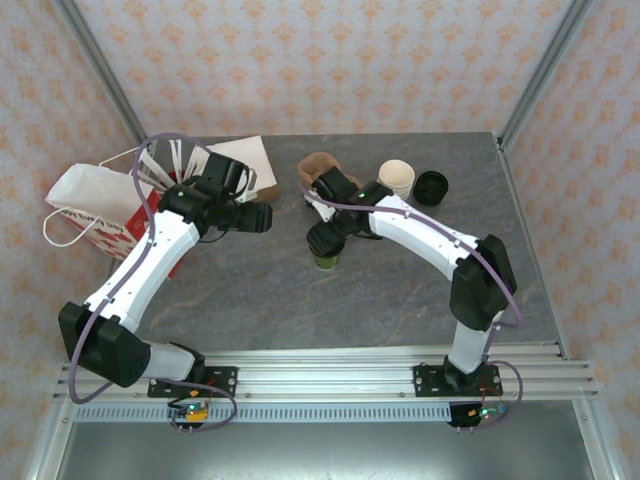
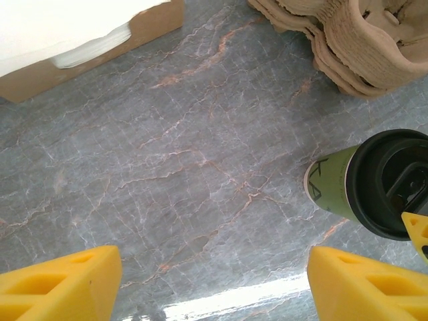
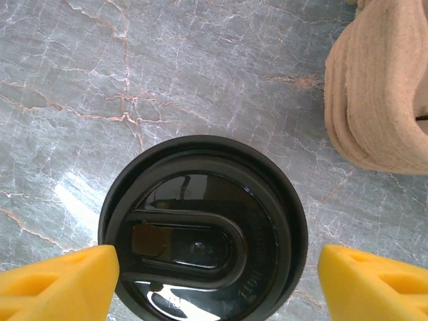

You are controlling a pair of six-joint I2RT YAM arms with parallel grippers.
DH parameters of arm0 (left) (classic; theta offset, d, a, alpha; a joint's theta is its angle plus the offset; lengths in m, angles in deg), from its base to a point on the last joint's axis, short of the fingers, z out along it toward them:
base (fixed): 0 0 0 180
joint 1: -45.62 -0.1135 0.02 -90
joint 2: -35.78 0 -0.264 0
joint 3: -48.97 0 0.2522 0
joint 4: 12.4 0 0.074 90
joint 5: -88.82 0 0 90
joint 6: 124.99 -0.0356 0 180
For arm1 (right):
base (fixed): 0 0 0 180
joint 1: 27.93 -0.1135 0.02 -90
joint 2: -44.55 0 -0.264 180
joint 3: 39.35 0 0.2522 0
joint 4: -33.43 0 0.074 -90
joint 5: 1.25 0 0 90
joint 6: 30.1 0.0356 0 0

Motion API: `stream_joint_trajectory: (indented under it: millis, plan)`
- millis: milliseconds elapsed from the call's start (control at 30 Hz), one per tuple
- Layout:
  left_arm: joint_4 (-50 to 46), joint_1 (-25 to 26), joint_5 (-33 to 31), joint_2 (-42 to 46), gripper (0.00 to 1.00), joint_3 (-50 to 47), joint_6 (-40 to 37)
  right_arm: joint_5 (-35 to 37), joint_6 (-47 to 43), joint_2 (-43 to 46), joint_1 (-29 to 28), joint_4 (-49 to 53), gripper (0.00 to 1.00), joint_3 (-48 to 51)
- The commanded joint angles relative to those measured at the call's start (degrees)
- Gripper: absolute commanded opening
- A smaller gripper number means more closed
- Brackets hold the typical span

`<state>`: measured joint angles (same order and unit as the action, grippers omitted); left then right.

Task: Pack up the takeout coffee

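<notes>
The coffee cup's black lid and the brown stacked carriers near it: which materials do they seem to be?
Black lid: likely plastic, glossy, since it mirrors the light. Stacked carriers: probably moulded paper pulp, matte, with a rough fibrous surface and soft edges.

Robotics test cell. A left arm [image 1: 150, 260] and a right arm [image 1: 430, 235] are bolted to an aluminium rail [image 1: 320, 365] at the edge of a marble-look tabletop [image 1: 260, 290], enclosed by metal-framed patterned wall panels [image 1: 330, 60].
</notes>
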<state>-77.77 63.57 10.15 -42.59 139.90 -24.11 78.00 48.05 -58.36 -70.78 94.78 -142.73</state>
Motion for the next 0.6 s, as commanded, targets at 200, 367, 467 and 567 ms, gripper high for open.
stream_joint_trajectory:
  millis: [200, 367, 467, 567]
  plan:
    - [0.4, -0.4, -0.5, 0.1, 0.74, -1.1, -0.9, 1.4, 0.0, -1.9, -0.6, 2.9, 0.79, -1.3]
    - [0.3, -0.4, -0.3, 0.1, 0.74, -1.0, -0.9, 1.2, 2.0, -0.3, -0.6, 3.0, 0.79, -2.3]
    - [0.2, -0.3, -0.4, 0.1, 0.74, -1.0, -1.0, 0.3, 3.1, 1.1, -0.6, 3.2, 0.78, -3.1]
    - [0.2, -0.4, -0.6, 0.1, 0.74, -1.0, -1.1, -1.2, 4.0, 2.1, -0.6, 3.1, 0.78, -3.0]
